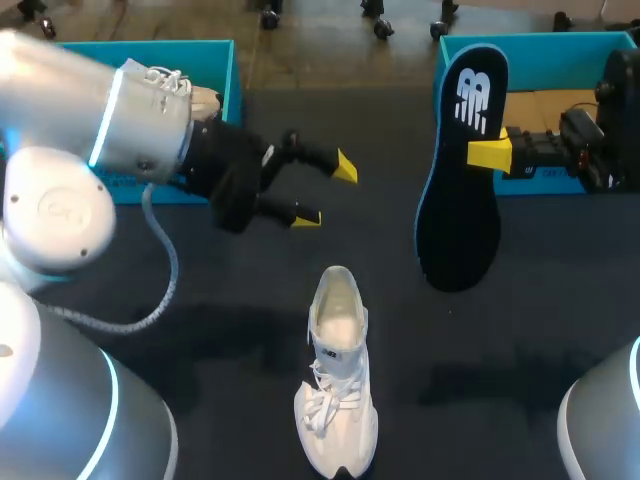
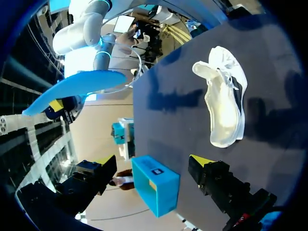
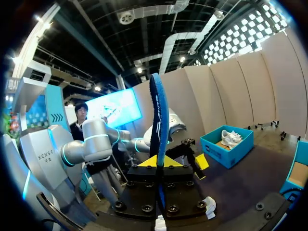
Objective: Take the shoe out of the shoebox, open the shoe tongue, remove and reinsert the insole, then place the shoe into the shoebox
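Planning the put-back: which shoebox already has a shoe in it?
The far-left shoebox: a white shoe lies inside. The far-right shoebox shows bare cardboard.

The shoe is white throughout, laces included, with a small dark tag on its tongue. The insole is black on top, with a white logo and a blue rim, and its underside is plain blue. Beyond the shoe, the left shoebox and right shoebox are teal, and the right one is brown inside. The counter is black. The left tool and right tool are black with yellow tips.
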`<action>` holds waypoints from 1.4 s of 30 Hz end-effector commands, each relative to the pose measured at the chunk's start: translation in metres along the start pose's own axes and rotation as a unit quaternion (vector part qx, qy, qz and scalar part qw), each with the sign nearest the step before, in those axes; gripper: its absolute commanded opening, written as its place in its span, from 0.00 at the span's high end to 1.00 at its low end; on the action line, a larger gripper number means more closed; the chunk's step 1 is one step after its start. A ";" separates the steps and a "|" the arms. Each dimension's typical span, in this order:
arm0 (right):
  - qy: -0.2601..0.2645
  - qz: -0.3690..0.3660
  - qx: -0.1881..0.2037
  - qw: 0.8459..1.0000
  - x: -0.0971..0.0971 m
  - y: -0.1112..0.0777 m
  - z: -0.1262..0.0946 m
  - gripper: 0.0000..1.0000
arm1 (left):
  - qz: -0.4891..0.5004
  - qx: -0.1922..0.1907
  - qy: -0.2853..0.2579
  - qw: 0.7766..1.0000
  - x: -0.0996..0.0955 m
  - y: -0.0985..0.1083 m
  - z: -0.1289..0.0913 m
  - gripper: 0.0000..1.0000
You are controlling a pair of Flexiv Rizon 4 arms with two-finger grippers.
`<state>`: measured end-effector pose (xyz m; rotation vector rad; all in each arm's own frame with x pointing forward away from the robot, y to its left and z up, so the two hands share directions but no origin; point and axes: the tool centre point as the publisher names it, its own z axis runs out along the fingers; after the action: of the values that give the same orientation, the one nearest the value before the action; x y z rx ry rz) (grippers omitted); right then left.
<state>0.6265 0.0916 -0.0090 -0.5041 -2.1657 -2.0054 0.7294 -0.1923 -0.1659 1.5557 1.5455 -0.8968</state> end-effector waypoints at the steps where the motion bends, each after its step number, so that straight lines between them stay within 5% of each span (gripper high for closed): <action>1: 0.001 0.000 0.000 1.000 -0.002 0.000 0.002 1.00 | 0.016 0.015 -0.165 0.986 0.010 0.003 0.000 0.00; 16: 0.017 0.117 0.029 0.993 -0.102 0.014 0.000 1.00 | 0.053 0.036 -0.290 0.955 -0.029 0.023 -0.028 0.00; 30: 0.017 0.117 0.029 0.993 -0.102 0.014 0.000 1.00 | 0.053 0.036 -0.290 0.955 -0.029 0.023 -0.028 0.00; 38: 0.013 0.228 0.042 0.973 -0.180 -0.004 0.023 1.00 | 0.053 0.036 -0.290 0.955 -0.029 0.023 -0.028 0.00; 42: -0.012 0.268 0.076 0.960 -0.188 -0.010 0.024 1.00 | 0.053 0.036 -0.290 0.955 -0.029 0.023 -0.028 0.00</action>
<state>0.7752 0.0792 -0.0759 -0.9577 -1.8735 -1.6475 0.7506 -0.1801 -0.1259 1.2526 1.0085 -1.2261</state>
